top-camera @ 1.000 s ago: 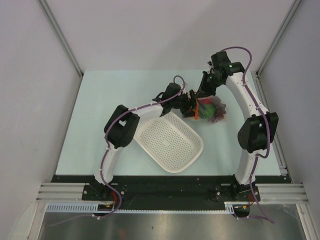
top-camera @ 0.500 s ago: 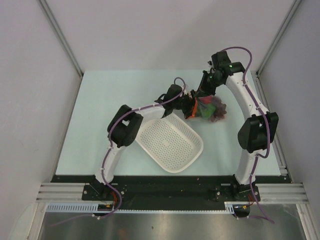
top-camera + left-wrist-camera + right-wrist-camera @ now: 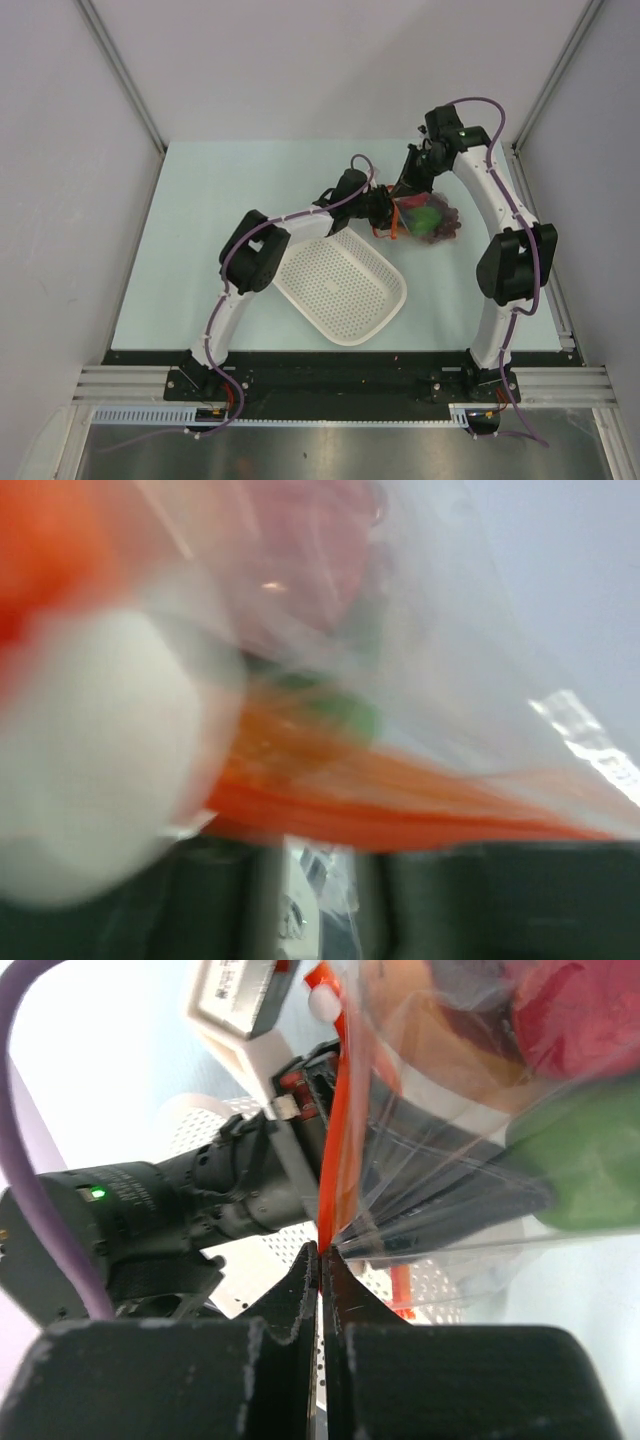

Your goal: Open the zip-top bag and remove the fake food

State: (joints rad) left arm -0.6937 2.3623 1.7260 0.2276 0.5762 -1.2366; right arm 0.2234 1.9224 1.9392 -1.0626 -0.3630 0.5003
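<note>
Above, from the fixed camera: both arms meet toward the far right of the tabletop [image 3: 220, 200], with the left claw [image 3: 383, 212] and right claw [image 3: 405, 195] crowded at one edge of the zip-top bag [image 3: 432, 222].
Bag contents: the fake food [image 3: 430, 218] sits inside the clear plastic, a green piece showing plainest among darker ones.
Basket: the white perforated basket [image 3: 340, 290] lies just beside the bag, on the side nearer the arm bases, with nothing in it.
Left wrist view: badly blurred. The orange-red zipper strip [image 3: 400, 815] runs across the frame, with film and coloured shapes pressed close above it. The left claw's fingers cannot be made out, so whether it is clamped cannot be told.
Right wrist view: the right claw is clenched tip to tip, pinching the bag's film right at the zipper strip. The green piece [image 3: 590, 1160] and a red piece [image 3: 575, 1015] bulge behind the plastic. The left claw's body sits against the strip's other side.
Progress: partway, by the look of it. A hold on the bag's mouth is in place, and a gap in the zipper shows, but every toy is inside. Lifting out each piece is left to do.
</note>
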